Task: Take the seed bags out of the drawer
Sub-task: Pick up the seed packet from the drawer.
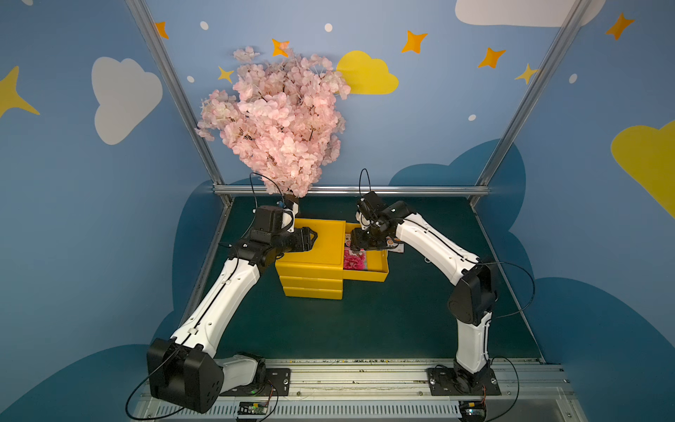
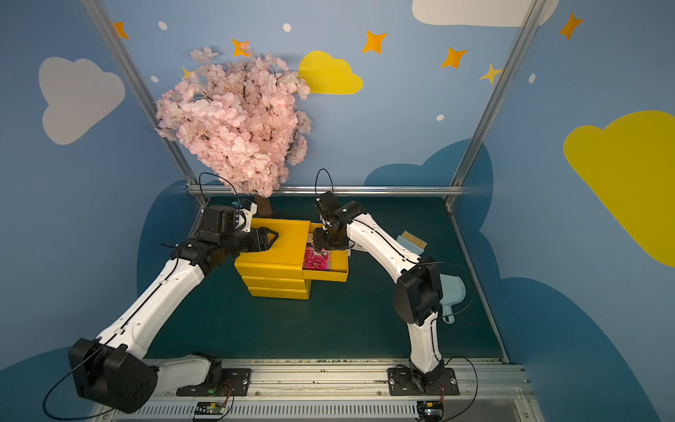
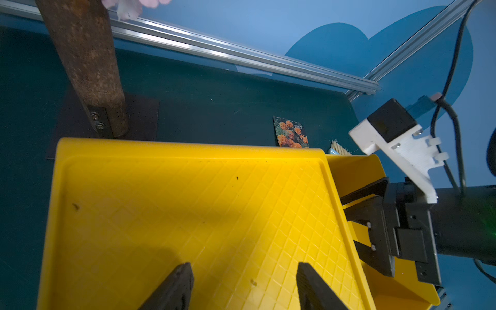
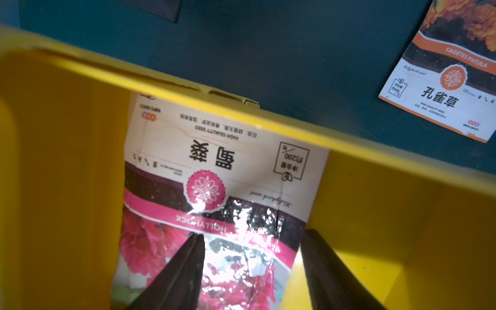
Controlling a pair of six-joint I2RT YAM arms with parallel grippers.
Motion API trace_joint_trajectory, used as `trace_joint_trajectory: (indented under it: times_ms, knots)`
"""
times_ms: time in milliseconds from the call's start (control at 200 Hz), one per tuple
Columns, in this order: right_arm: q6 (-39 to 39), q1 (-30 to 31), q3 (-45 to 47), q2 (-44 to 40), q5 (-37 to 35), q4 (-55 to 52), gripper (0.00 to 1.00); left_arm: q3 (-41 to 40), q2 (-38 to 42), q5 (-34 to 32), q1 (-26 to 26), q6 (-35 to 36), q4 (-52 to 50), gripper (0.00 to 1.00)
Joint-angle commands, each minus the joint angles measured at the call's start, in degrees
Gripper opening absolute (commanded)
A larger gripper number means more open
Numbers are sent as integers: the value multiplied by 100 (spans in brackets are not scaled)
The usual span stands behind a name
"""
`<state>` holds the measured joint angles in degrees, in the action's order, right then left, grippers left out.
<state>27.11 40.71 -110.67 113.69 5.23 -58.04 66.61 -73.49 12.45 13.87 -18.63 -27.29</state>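
The yellow drawer (image 1: 365, 276) (image 4: 375, 188) is pulled out to the right of its cabinet (image 3: 188, 201). A pink-flowered seed bag (image 1: 354, 261) (image 2: 317, 261) (image 4: 214, 174) lies flat inside it. My right gripper (image 1: 356, 244) (image 4: 252, 236) is lowered into the drawer and open, one finger over the bag's flower photo and the other beside its edge. An orange-flowered seed bag (image 4: 451, 80) (image 3: 291, 132) lies on the mat behind the drawer. My left gripper (image 1: 310, 237) (image 3: 244, 268) hovers open over the cabinet top, holding nothing.
An artificial pink blossom tree (image 1: 281, 120) stands behind the cabinet, its trunk (image 3: 86, 67) on a dark base plate. A light blue brush (image 2: 412, 241) and dustpan (image 2: 451, 292) lie on the mat at the right, partly behind my right arm.
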Motion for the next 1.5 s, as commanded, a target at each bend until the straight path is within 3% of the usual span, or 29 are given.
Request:
trace_joint_trajectory:
  times_ms: [0, 561, 1242, 1492]
  knots:
    - [105, -10, -90, 127, 222, 76, 57, -350, -271, -5, -16, -114, -1006, 67]
    - [597, -205, 914, -463, 1061, 1349, 0, -350, -254, -24, -17, -95, -1033, 67]
    - [123, -418, 896, -1320, 898, 1074, 0, -317, -258, -116, -17, -81, -1077, 67]
    - [-296, -600, 838, -1756, 487, 996, 0, -306, -262, -137, -17, -88, -1092, 67]
